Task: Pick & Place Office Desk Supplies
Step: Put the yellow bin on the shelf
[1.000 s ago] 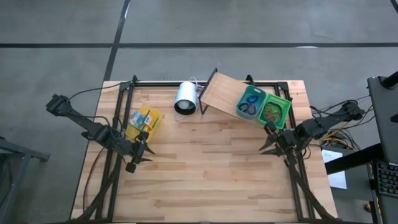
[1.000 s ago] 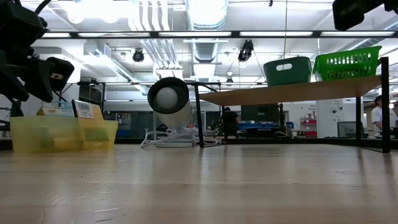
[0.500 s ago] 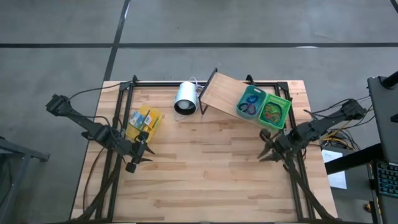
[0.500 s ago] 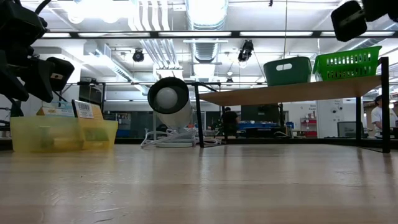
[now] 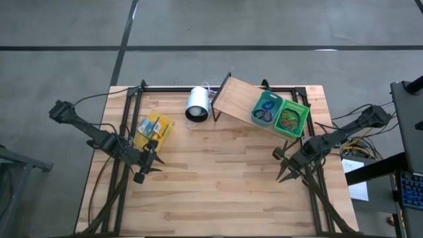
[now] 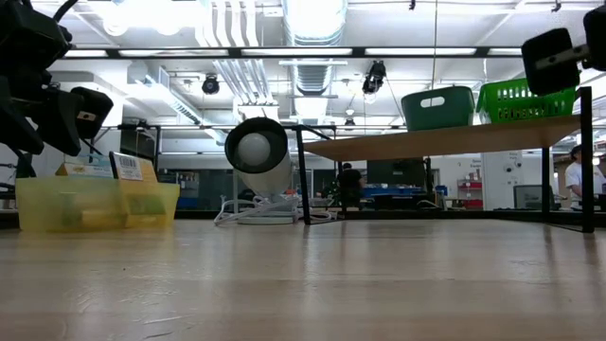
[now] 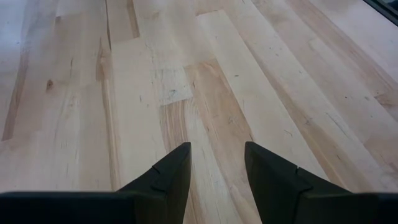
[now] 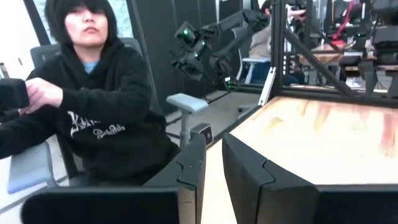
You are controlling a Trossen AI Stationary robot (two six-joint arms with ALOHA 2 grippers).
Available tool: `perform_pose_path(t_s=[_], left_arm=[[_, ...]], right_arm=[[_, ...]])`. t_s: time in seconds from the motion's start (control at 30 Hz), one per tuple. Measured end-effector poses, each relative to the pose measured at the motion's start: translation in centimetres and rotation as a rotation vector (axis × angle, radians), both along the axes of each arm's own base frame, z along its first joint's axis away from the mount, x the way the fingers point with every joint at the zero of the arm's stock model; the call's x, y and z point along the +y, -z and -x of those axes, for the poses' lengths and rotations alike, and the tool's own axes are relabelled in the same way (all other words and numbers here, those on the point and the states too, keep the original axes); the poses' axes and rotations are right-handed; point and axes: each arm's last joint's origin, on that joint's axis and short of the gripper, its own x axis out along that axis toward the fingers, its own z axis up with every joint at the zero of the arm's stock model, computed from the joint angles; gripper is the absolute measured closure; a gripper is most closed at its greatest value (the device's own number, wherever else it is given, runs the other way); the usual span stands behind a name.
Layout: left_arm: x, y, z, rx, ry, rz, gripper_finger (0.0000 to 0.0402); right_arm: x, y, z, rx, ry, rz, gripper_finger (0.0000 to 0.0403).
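Your wooden desk (image 5: 225, 178), yellow boxes (image 5: 153, 129) at its left, white cylinder (image 5: 197, 104) and slanted board (image 5: 234, 99) at back.

The wide middle and near part of the bench (image 5: 218, 178) is being left open for passage. The far edge is being blocked by a yellow bin (image 5: 153, 129), a white cylinder (image 5: 197, 104) and a slanted wooden board (image 5: 232, 99) carrying two green baskets (image 5: 280, 115).
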Motion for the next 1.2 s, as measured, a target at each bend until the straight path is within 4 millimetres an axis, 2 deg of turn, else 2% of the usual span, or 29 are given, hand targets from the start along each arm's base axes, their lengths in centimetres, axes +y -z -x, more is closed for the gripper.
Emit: perform_pose_path(t_s=[0.37,1.2], left_arm=[[0.0,0.0,0.0,0.000,0.000,0.000,0.0249],[0.0,0.0,0.0,0.000,0.000,0.000,0.0249]], right_arm=[[-0.1,0.9,0.1,0.118,0.002,0.006,0.0361],[-0.8,1.1,1.8,0.130,-0.008,0.032,0.0365]])
